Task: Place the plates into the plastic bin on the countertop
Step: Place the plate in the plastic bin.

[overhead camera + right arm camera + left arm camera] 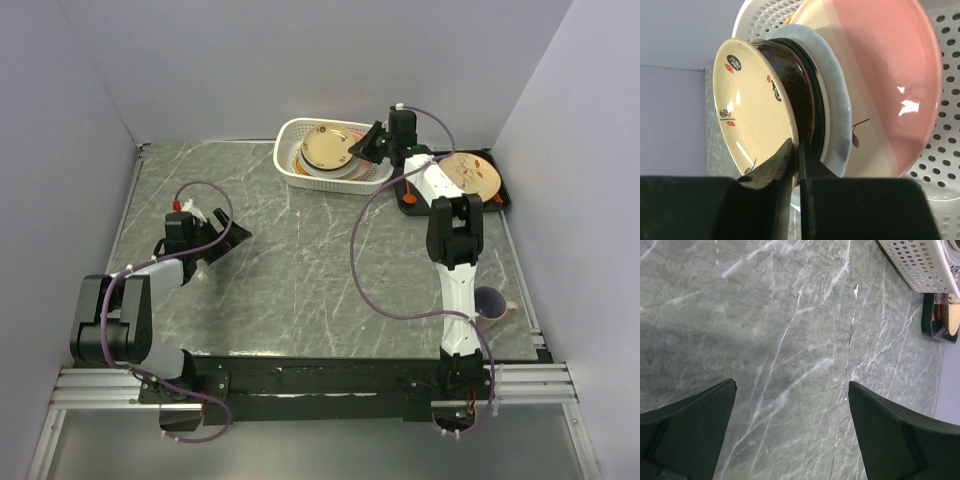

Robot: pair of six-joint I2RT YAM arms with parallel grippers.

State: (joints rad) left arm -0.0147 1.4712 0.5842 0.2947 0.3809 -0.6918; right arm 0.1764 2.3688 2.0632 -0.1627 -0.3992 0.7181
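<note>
Right jaws are clamping down on the rim of the tan plate point(747, 107). The brown outer wall is on one side and the cream face w/ red & black marks on the other, and the fingers point(771, 172) are nearly meeting across the edge. That plate is sitting frontmost in the stack. A thin black plate point(818, 115) edge is showing right behind it, then the pale blue plate point(837, 117), then the pink plate point(880, 75) w/ its sprig lying furthest back. Can't tell if the tan one is resting fully on the others. All are lying inside the plastic bin point(945, 165), its white perforated wall showing round the stack.

Top cam: the bin is sitting at the far side of the tabletop point(300, 280), about centre, w/ the tan plate face up on top. The right arm point(455, 235) is reaching out to the bin's right end. Just right of the bin, a black tray point(500, 203) is carrying a cream plate point(470, 175) w/ red-orange marks, and the arm is crossing over part of it. A purplish cup point(490, 300) is resting near the right edge, beside the arm's lower link.

Left jaws are standing wide apart, gripping nothing, w/ the fingers point(690, 435) hanging over bare tabletop. The left arm point(150, 275) is sitting on the left half, well apart from the bin. Its wrist cam is catching a bin corner & a bit of tray at top right.
</note>
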